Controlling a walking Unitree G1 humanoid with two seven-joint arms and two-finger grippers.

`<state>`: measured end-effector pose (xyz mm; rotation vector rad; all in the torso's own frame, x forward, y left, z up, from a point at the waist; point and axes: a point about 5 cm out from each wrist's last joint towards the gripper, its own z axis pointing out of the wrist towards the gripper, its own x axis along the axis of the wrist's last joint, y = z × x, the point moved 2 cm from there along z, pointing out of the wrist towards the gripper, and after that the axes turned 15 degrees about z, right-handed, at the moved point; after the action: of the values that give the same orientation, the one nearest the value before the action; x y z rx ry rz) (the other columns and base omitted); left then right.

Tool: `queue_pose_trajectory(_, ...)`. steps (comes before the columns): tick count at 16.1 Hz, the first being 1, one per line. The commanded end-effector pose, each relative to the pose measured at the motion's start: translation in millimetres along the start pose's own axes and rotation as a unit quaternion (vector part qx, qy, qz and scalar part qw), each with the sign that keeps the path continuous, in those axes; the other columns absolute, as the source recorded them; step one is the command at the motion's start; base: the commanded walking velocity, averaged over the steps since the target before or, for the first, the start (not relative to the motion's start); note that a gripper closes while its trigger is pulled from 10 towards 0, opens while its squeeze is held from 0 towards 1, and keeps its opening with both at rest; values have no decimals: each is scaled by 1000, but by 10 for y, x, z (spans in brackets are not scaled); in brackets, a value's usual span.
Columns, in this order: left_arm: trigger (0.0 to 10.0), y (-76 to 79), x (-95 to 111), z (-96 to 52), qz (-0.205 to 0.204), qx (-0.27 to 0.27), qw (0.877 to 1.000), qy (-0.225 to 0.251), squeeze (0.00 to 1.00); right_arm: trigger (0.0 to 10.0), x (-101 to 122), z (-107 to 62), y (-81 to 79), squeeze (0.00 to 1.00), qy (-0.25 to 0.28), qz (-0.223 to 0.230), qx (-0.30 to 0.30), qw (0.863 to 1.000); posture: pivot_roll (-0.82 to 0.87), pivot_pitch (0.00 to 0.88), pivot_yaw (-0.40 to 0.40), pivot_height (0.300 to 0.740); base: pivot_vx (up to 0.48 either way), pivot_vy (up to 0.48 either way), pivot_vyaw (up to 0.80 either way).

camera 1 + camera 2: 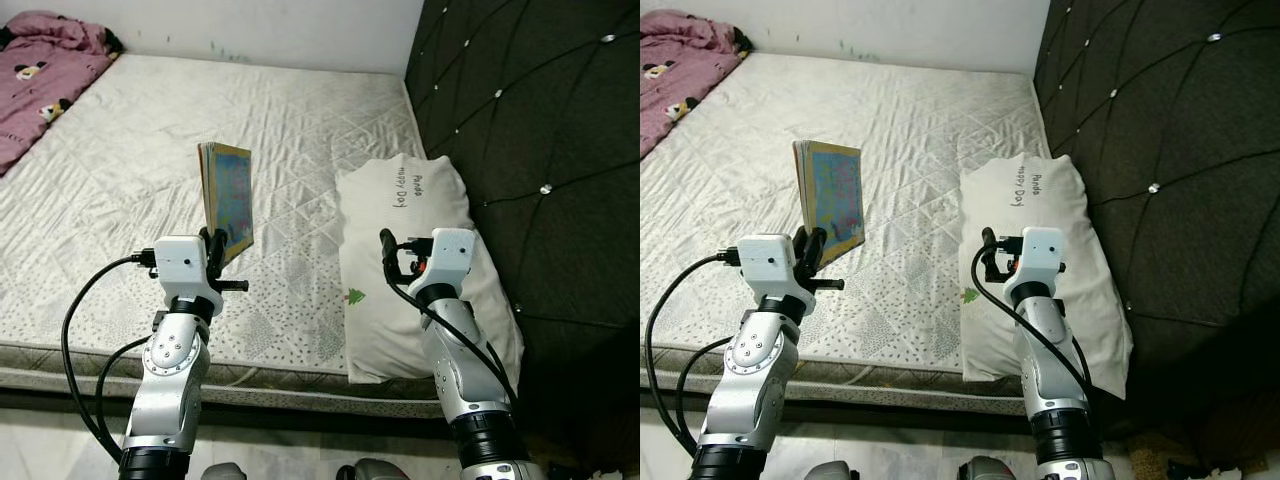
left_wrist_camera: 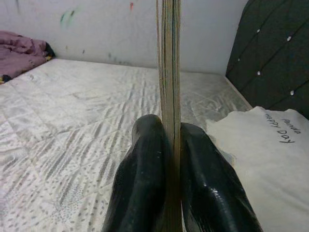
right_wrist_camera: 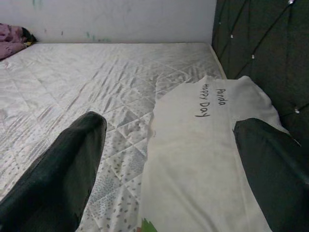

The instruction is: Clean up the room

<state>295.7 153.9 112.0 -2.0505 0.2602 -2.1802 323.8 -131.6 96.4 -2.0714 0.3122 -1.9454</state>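
The left end effector (image 1: 214, 243) pinches a book (image 1: 227, 194) upright over the bed (image 1: 120, 180). The right end effector (image 3: 169, 159) is spread apart above the pillow (image 1: 410, 250).

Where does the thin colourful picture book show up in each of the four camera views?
Left eye view: thin colourful picture book upright, left of centre, pinched by the left claw.
Right eye view: same book, further left.
Left wrist view: edge-on at centre, between the fingers.
Right wrist view: not in it.
Shared landmark: the white pillow with black lettering.
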Motion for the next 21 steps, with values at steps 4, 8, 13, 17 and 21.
queue_pose_trajectory(4,10000,-22,127,27,5,5,1000,26,0,10000,14,-4,0,0,0,-1,0,1000,54,33,-32,672,0,0,0)
queue_pose_trajectory(8,10000,-57,127,32,9,20,999,25,0,10000,12,-1,7,0,-1,-2,-1,1000,52,38,-33,672,0,0,0)
queue_pose_trajectory(13,10000,-76,121,37,4,30,999,21,0,10000,15,16,8,0,-3,-5,2,1000,52,45,-42,672,0,0,0)
queue_pose_trajectory(17,10000,-73,113,37,0,25,1000,19,0,10000,18,23,6,0,-3,-7,3,1000,52,44,-41,672,0,0,0)
queue_pose_trajectory(21,10000,-59,126,29,-11,5,1000,27,0,10000,16,30,-1,0,-4,-9,2,1000,54,46,-40,672,0,0,0)
